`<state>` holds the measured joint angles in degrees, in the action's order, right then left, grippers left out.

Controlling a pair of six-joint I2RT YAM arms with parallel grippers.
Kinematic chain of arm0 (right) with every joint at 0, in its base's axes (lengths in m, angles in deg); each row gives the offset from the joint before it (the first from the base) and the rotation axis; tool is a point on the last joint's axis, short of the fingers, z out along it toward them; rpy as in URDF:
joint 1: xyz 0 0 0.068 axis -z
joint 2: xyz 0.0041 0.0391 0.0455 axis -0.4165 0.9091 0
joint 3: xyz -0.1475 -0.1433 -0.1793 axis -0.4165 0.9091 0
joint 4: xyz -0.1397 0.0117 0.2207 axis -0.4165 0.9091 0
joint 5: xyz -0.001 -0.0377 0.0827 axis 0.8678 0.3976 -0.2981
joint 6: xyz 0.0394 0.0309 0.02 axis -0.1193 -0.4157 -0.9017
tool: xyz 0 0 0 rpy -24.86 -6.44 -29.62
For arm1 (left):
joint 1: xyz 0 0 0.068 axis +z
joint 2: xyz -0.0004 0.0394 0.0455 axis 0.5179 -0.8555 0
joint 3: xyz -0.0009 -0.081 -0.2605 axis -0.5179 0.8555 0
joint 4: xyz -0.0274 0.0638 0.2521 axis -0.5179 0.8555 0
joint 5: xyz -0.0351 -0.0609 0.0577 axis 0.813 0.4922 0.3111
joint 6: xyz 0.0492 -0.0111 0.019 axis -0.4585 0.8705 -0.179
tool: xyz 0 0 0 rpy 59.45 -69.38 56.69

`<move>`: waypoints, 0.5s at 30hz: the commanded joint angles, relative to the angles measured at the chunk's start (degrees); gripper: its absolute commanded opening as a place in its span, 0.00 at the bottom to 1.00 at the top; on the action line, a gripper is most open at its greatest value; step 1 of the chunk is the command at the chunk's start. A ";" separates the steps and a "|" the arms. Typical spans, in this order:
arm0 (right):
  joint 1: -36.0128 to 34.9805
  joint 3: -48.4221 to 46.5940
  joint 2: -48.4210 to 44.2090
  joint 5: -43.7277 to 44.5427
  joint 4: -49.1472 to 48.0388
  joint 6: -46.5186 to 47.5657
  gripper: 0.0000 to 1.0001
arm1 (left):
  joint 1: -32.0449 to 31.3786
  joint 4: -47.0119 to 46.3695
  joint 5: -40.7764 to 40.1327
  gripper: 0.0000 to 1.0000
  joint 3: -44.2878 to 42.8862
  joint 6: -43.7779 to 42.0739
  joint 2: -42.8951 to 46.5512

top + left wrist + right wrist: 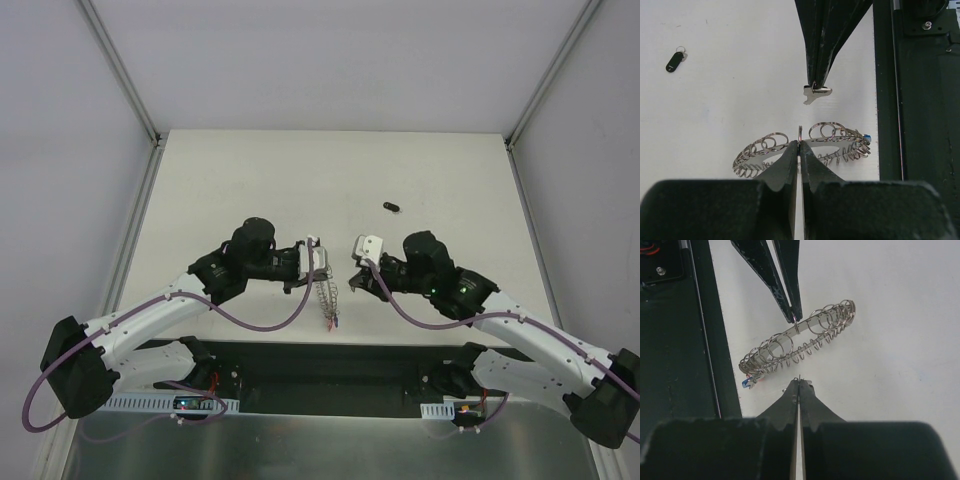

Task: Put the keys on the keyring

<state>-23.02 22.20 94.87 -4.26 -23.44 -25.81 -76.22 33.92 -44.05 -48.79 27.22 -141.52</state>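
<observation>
The keyring point(328, 300) is a flat grey ring with wiry silver loops. It hangs from my left gripper point(318, 265), which is shut on its rim point(799, 142). It also shows in the left wrist view point(835, 141) and the right wrist view point(810, 325), with a blue and red tag point(747, 383) at one end. My right gripper point(355, 283) faces it, shut point(799, 382) on a small silver metal piece point(816, 94), a short gap from the ring. One black key point(391, 207) lies on the table further back point(673, 61). A second black key is not in view.
The dark base plate point(330, 370) runs along the table's near edge, close under the hanging ring; it also shows in the left wrist view point(920, 125) and the right wrist view point(670, 340). Grey walls with metal posts enclose the white table point(250, 180).
</observation>
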 commanded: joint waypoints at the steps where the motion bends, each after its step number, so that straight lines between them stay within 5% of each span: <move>1: -2.36 -4.24 2.13 0.03 2.23 3.59 0.01 | -0.32 -2.76 5.34 0.00 -0.81 0.20 0.81; 15: -3.96 -3.81 -1.38 0.13 -0.49 4.47 0.01 | -0.32 -2.67 9.46 0.00 -1.60 1.17 -0.68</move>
<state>-26.65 20.56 95.68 -3.65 -21.43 -22.75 -76.22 33.92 -39.27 -48.79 27.66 -141.74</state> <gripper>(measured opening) 0.018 0.008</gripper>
